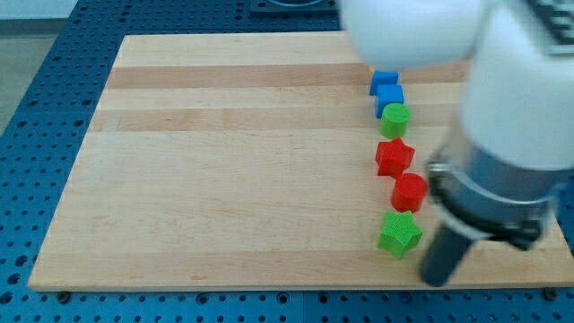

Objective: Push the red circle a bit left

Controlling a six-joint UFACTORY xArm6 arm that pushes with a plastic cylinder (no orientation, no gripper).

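the red circle (409, 192) sits near the tabletop (224, 179) right edge, between the red star (394, 157) and green star (399, 234), nearly touching both. there is no hand to spread or close; my tip (437, 277) sits lower right of the circle. you risk dragging the green star if the push starts too low.

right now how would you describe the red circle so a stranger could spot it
On the wooden board, find the column of blocks near the view's right. The red circle is second from the bottom, between the red star and green star; it's round.
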